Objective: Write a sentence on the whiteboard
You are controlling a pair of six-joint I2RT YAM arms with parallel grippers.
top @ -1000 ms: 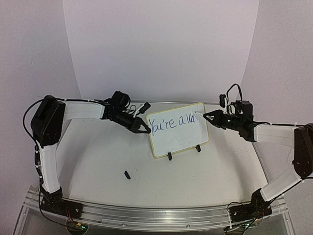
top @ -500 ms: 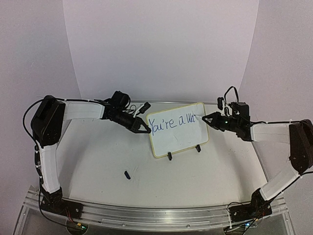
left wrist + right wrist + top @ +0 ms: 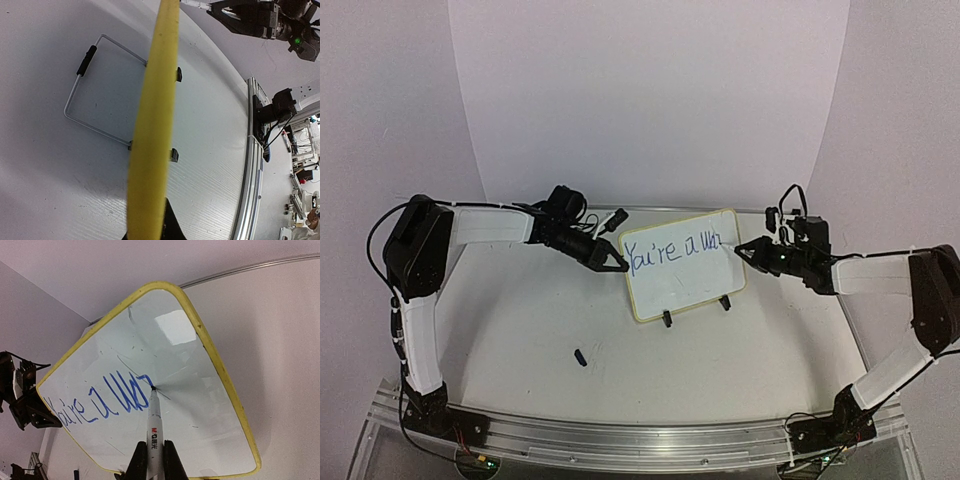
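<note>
White tabletop is seen, the whiteboard stood near its far edge. Its left rim is clamped by the left gripper. The marker is clamped in the right gripper, tip touching where the sentence ends. Light, even strokes are advised, lest the board tip.
</note>
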